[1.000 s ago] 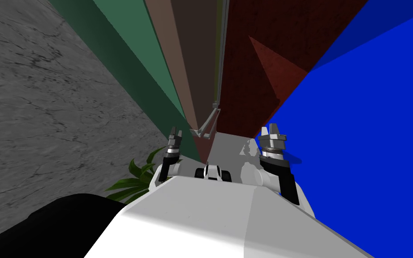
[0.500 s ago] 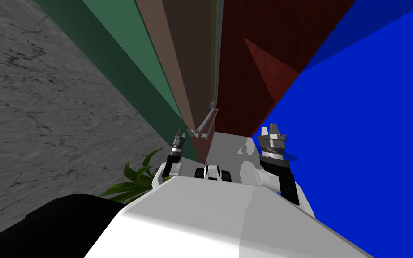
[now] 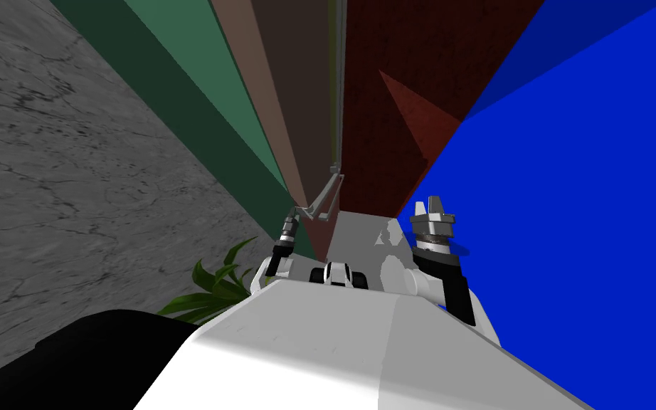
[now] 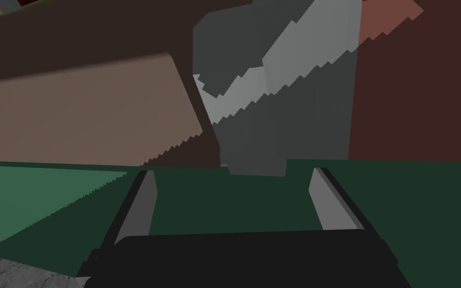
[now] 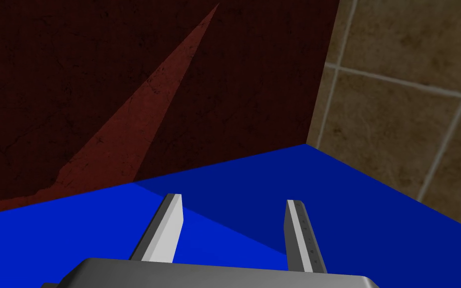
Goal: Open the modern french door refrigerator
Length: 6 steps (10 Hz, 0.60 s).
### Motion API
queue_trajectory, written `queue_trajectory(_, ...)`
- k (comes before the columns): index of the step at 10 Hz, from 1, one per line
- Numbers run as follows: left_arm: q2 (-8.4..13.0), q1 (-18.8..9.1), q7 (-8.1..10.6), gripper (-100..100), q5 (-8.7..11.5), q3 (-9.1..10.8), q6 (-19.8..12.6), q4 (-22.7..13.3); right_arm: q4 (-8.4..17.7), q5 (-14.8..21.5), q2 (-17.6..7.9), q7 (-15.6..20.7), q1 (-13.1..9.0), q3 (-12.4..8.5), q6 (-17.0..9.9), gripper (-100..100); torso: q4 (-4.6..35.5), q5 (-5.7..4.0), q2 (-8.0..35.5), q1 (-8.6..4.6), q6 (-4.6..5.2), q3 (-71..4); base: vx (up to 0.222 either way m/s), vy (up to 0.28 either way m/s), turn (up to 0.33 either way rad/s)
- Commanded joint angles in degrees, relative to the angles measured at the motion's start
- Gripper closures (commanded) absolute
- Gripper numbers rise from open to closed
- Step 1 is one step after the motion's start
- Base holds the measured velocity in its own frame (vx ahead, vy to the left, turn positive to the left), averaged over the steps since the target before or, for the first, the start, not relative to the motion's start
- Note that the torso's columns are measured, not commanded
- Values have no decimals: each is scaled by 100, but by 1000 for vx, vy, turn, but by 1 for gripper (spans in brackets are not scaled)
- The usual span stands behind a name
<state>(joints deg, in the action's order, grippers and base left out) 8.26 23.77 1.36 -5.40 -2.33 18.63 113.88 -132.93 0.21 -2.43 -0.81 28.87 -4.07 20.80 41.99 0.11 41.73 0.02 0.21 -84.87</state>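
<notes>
The refrigerator's brownish door point(image 3: 277, 107) rises ahead of me in the head view, with a grey bar handle point(image 3: 325, 196) along its edge. My left gripper point(image 3: 292, 219) has its tip right at the handle's near end. In the left wrist view the grey handle point(image 4: 254, 130) stands just beyond the left gripper point(image 4: 232, 200), in line with the gap between its open fingers, and the brown door face point(image 4: 74, 110) lies beside it. My right gripper point(image 3: 433, 210) hangs apart to the right, and in its wrist view the right gripper point(image 5: 234, 225) is open, with nothing between the fingers.
A green panel point(image 3: 198, 92) adjoins the refrigerator on the left, beside a grey marbled surface point(image 3: 56, 178). A leafy plant point(image 3: 220, 281) sits by my left arm. A dark red surface point(image 3: 419, 71) and a bright blue surface point(image 3: 590, 213) close in the right side.
My left hand has moved forward and to the right, up to the handle's near end, turning edge-on to the head camera. The head view has shifted slightly. The right arm has stayed put.
</notes>
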Motion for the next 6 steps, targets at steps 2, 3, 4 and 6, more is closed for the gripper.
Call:
queue_trajectory(2,-74,-121,-25,-100,-54,-128,-244,-348,0,0,0,0,0,0,0,0,-24,10,-51,10,13,-28,-12,-16,-48)
queue_trajectory(3,-72,-150,-27,-100,-64,-150,-291,-421,0,0,0,0,0,0,0,0,-28,11,-64,12,13,-37,-4,-15,-36)
queue_trajectory(4,-67,-180,-30,-100,-74,-173,-339,-496,0,0,0,0,1,0,0,0,-18,6,-55,7,9,-34,20,-13,-66)
queue_trajectory(6,-52,-243,-36,-100,-96,-222,-441,-653,0,0,0,0,0,0,0,0,-14,1,-28,-6,20,-16,6,-6,-25)
